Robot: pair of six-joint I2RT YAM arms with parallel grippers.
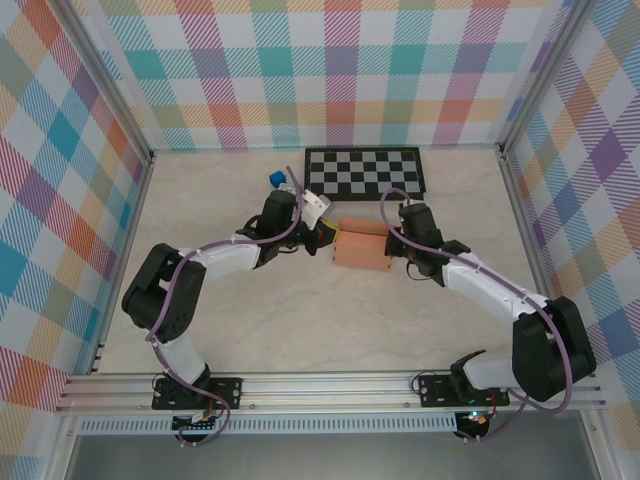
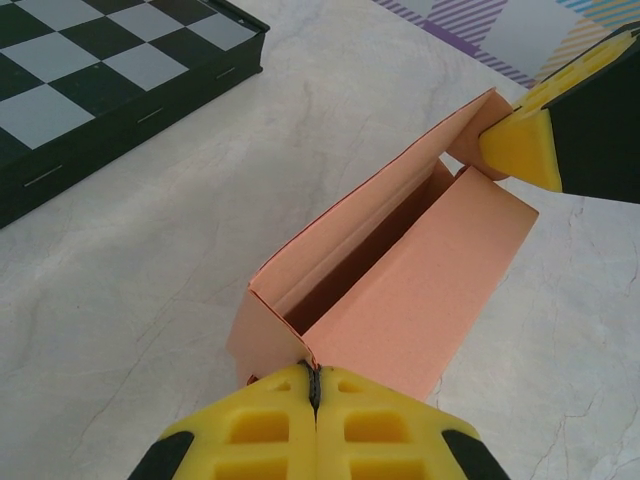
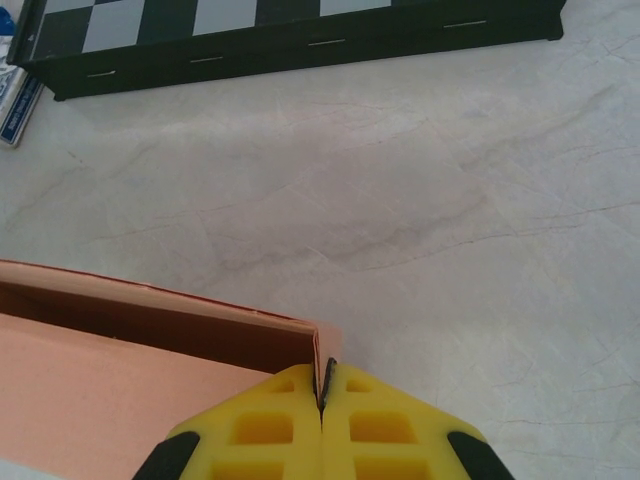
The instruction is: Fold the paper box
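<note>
The plain salmon paper box (image 2: 400,310) lies open-topped on the bench (image 2: 150,280) between 2 tools. The left tool (image 2: 315,395) is clenched on one end wall, and the right tool (image 3: 325,395) is clenched on the opposite corner. Ahead of the right tool is a chessboard (image 3: 300,30); the print on the card pack (image 3: 14,105) is too small to read.

Right pincer (image 3: 324,395) pinching paper box (image 3: 110,385) corner; checkerboard (image 3: 290,30) beyond.

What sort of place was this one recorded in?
Probably a lab robot test cell rather than a home or workshop: a pale marble-look table boxed in by plaid walls, with a metal frame along its near edge.
</note>
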